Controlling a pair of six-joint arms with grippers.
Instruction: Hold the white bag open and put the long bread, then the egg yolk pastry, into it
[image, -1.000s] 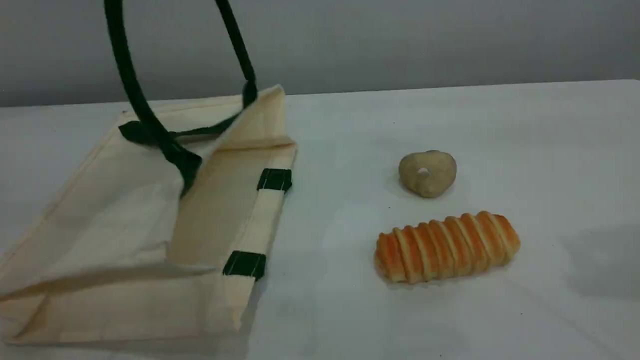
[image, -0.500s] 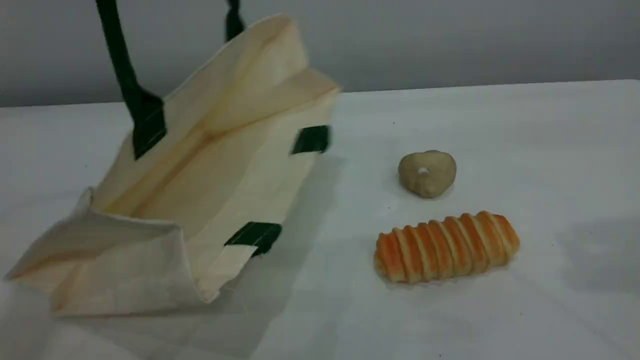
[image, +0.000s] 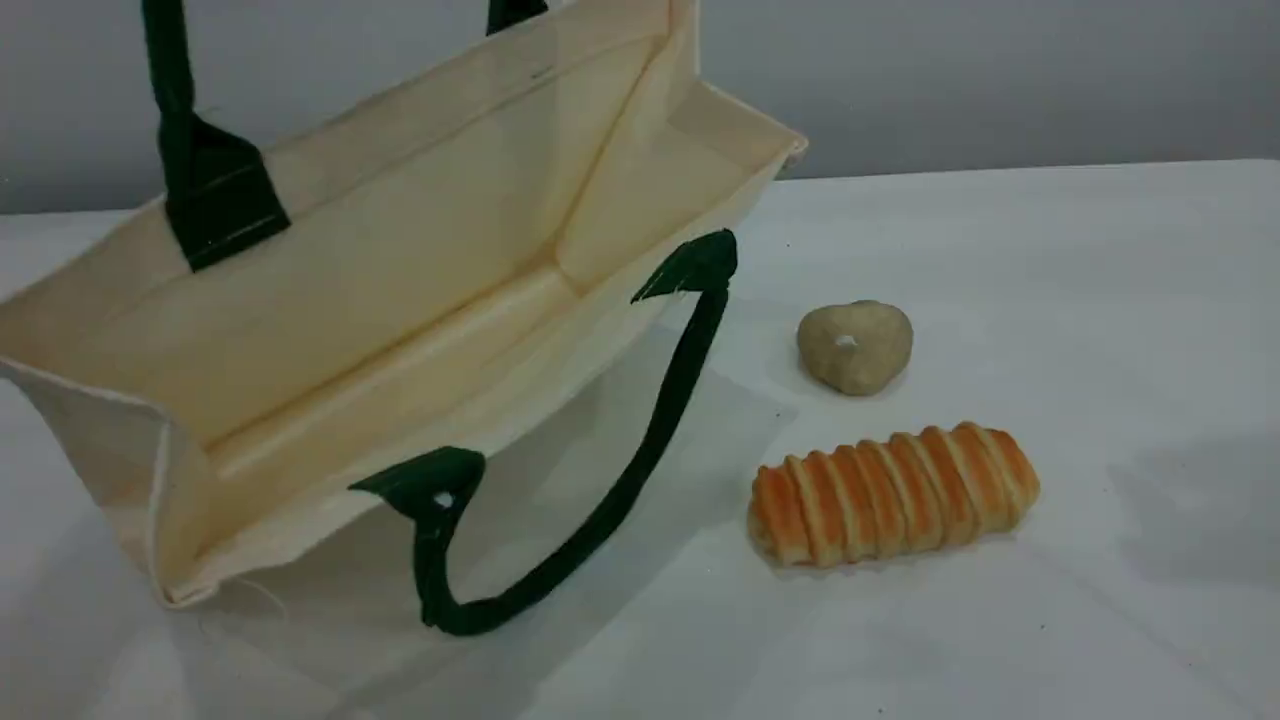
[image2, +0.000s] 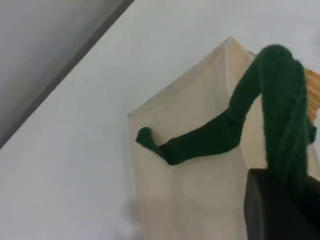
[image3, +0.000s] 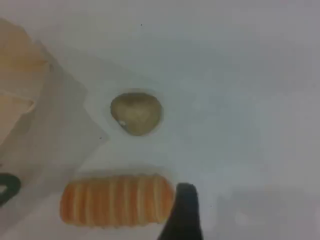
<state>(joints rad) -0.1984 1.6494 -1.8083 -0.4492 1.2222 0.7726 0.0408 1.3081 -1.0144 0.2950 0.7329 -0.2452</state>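
Cream canvas fills the left half of the scene view: the white bag (image: 420, 250) stands tilted with its mouth gaping toward the camera, the pale inside walls and floor fold in plain sight. Its far handle (image: 175, 110) runs taut up out of the top edge, while the near handle (image: 640, 450) droops from its two green patches in a loose loop onto the white table (image: 1050, 300). In the left wrist view that same dark green strap (image2: 280, 110) passes over the bag's outer wall and down into the left gripper (image2: 280, 210), whose jaws are pressed together on it. To the right of the bag, well clear of its mouth, the egg yolk pastry (image: 855, 345) sits on the table, and just in front of it lies the long bread (image: 893, 494), lengthwise across the view, close to the drooping loop but apart from it. The right gripper (image3: 182, 215) hovers above the loaf's end with its jaws spread wide and nothing between them; one dark fingertip shows
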